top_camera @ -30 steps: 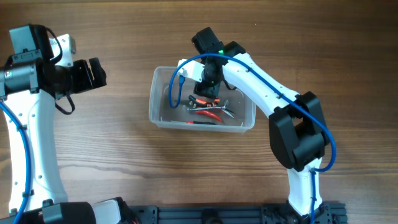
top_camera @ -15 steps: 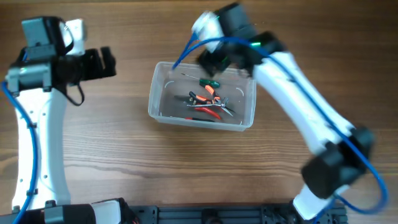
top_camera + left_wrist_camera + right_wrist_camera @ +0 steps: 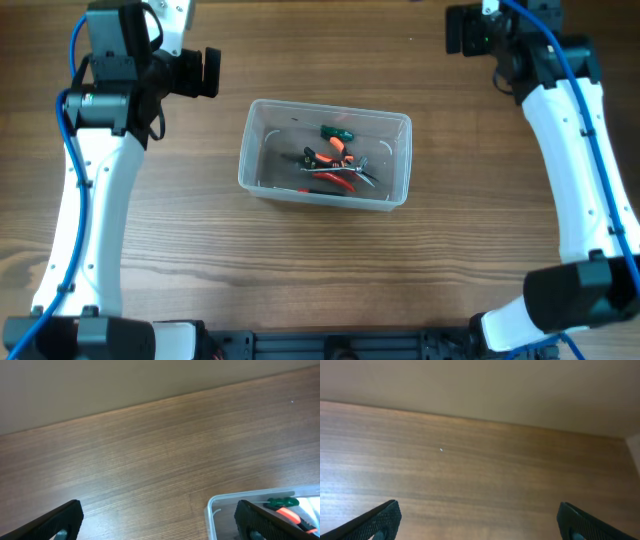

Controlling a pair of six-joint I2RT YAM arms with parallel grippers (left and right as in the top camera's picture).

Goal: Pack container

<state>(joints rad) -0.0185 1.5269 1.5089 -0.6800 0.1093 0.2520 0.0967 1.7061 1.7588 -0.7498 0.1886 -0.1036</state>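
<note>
The container (image 3: 258,150) sits mid-table, its long sides running left to right, with bare wooden table (image 3: 180,250) open on every side of it. Both arms are drawn to the far edge, where the wrist views show the tabletop ending against a plain wall (image 3: 100,385).

The left gripper (image 3: 212,72) hangs just beyond the tub's far-left corner, fingers spread wide with nothing between them; its own camera catches that corner of the tub (image 3: 216,508) low in view. The right gripper (image 3: 452,30) is up at the far right, well apart from the tub, also spread and empty.

A second ago the right gripper was down inside the tub over the tools; now it is out and away, and the left arm has moved up and toward the far edge on the table's left side.

Inside lie a green-handled tool (image 3: 337,132) near the far wall, orange-handled pliers (image 3: 328,155) and red-handled pliers (image 3: 335,178), overlapping. Nothing stands above the tub's open top.
</note>
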